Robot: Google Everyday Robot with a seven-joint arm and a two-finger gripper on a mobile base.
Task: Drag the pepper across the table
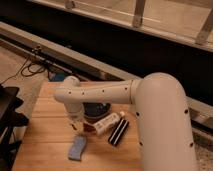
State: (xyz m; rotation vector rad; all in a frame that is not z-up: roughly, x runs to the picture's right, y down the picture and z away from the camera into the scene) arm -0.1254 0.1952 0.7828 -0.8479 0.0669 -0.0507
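Observation:
The wooden table (45, 145) fills the lower left of the camera view. My white arm reaches in from the right, and the gripper (75, 123) points down at the tabletop left of the table's middle. A small dark-red shape, apparently the pepper (89, 128), lies just right of the gripper tip, against the near end of the white bottle (108, 122). Whether the gripper touches the pepper is hidden. The blue sponge (77, 147) lies on the table in front of the gripper.
A dark bowl (96, 107) stands behind the bottle, partly under the arm. A black striped object (119, 133) lies right of the bottle. A black chair (7, 117) stands at the table's left edge. Cables (30, 67) lie on the floor behind.

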